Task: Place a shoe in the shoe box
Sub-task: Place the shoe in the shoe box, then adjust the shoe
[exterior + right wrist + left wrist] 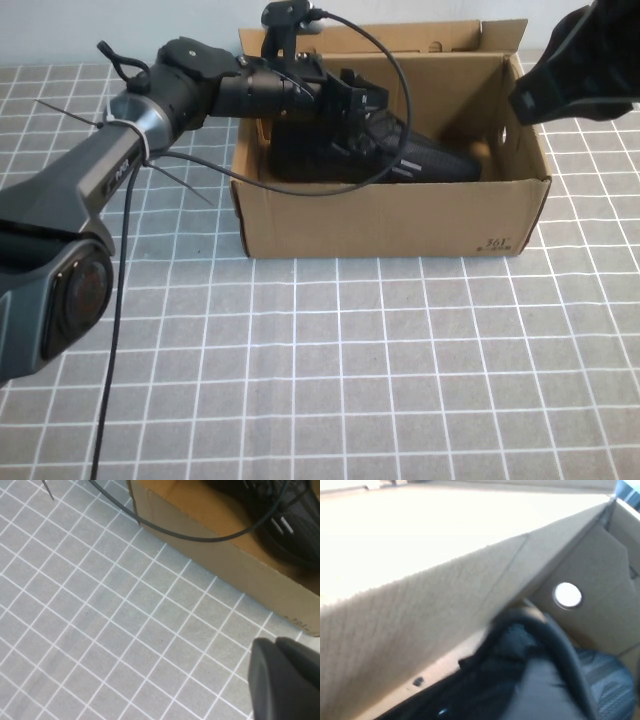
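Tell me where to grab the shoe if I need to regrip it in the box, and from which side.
Take the shoe at its collar, from above: it lies inside the shoe box, whose walls block any side approach. The left tool is already over it; the right tool hangs beyond the box's right wall.

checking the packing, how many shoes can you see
1: the black shoe lies inside the shoe box, under the left gripper. The right gripper hovers above the box's right end. Another could be hidden.
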Motion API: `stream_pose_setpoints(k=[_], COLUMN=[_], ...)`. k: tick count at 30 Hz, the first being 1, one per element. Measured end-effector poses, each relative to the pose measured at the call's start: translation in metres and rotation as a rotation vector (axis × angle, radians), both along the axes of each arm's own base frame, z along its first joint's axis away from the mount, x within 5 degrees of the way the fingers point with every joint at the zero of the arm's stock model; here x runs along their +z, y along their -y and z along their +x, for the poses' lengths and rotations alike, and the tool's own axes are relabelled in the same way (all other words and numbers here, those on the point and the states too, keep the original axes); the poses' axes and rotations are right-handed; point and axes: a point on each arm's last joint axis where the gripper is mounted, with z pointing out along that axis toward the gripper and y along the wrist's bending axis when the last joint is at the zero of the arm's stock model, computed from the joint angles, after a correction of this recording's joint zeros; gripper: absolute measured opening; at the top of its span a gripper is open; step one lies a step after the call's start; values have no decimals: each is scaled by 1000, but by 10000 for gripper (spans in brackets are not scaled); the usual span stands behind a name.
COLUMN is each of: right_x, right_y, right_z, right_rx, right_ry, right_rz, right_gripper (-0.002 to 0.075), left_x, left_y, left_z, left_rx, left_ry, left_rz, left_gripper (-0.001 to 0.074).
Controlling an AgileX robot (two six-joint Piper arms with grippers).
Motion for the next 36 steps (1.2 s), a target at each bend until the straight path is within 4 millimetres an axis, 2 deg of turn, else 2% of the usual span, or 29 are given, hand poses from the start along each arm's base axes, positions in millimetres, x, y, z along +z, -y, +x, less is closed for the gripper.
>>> stream_pose_setpoints(k=[2, 3, 7, 11, 18, 21, 25, 28, 34, 36], right_x=[0, 0, -1, -12, -45, -55, -69, -84, -115, -122], right_y=[0, 0, 0, -5, -23, -35, -46, -48, -56, -59], right_z=[0, 0, 2, 14, 53, 72, 94, 111, 134, 140], right_rx=[0, -1, -7, -55, -150, -145, -100, -46, 41, 60], right_ry=[0, 1, -1, -42, -131, -147, -131, -87, -54, -43], right_rz=[0, -2, -9, -26, -70, -60, -119, -243, -376, -392], right_gripper=[-16, -16, -16, -16, -3, 70, 242, 341, 412, 467], left_x=[0, 0, 11, 44, 111, 134, 155, 158, 156, 156], left_y=[-1, -2, -7, -19, -40, -49, -59, -65, -73, -75], left_z=[-1, -2, -6, -17, -49, -62, -77, -84, -88, -87], left_rx=[-12, -17, -27, -39, -29, -8, -10, -26, -28, -25], left_ry=[-25, -42, -85, -60, 2, 44, 68, 51, -9, -12], left_rz=[-7, -14, -9, 62, 248, 325, 416, 477, 507, 507], left_gripper=[447, 481, 513, 462, 293, 233, 189, 172, 167, 166])
